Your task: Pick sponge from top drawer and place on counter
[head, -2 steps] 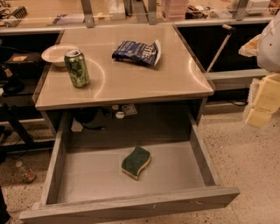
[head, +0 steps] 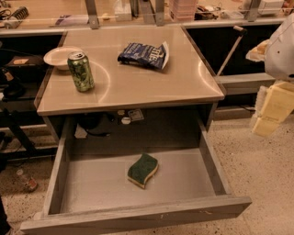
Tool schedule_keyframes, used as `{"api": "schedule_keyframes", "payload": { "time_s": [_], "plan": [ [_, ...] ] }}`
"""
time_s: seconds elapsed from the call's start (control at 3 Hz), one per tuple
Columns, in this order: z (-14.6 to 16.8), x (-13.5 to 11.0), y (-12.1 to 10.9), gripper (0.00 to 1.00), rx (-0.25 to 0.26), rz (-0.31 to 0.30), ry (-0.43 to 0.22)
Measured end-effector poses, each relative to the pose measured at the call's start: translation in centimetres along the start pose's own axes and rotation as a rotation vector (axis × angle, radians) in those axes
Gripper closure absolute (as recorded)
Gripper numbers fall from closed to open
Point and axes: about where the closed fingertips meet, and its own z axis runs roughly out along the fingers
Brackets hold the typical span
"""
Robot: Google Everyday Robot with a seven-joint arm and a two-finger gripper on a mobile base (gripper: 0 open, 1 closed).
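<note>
The sponge (head: pixel 143 170), dark green on top with a yellow foam edge, lies flat on the floor of the top drawer (head: pixel 92 181), a little right of its middle. The grey drawer is pulled fully out below the beige counter (head: pixel 151 80). My gripper (head: pixel 271 110) shows as pale cream parts at the right edge of the view. It hangs off the counter's right side, above the floor, well right of the drawer and apart from the sponge. The white arm (head: pixel 281 50) is above it.
On the counter stand a green can (head: pixel 81 71) at the left and a dark blue chip bag (head: pixel 143 55) at the back middle. A white bowl (head: pixel 59 57) sits by the counter's left edge. A long tan shelf with metal posts (head: pixel 138 11) runs behind. The floor (head: pixel 262 183) is speckled.
</note>
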Motion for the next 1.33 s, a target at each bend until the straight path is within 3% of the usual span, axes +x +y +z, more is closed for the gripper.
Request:
{"api": "schedule_keyframes", "payload": {
  "time_s": [0.67, 1.0, 1.33],
  "plan": [
    [7.3, -5.3, 2.6, 0.00, -0.120, -0.135, -0.114],
    [10.7, -8.0, 4.8, 0.00, -0.207, -0.210, -0.177],
    [10.8, -8.2, 5.1, 0.00, -0.215, -0.216, -0.181]
  ]
}}
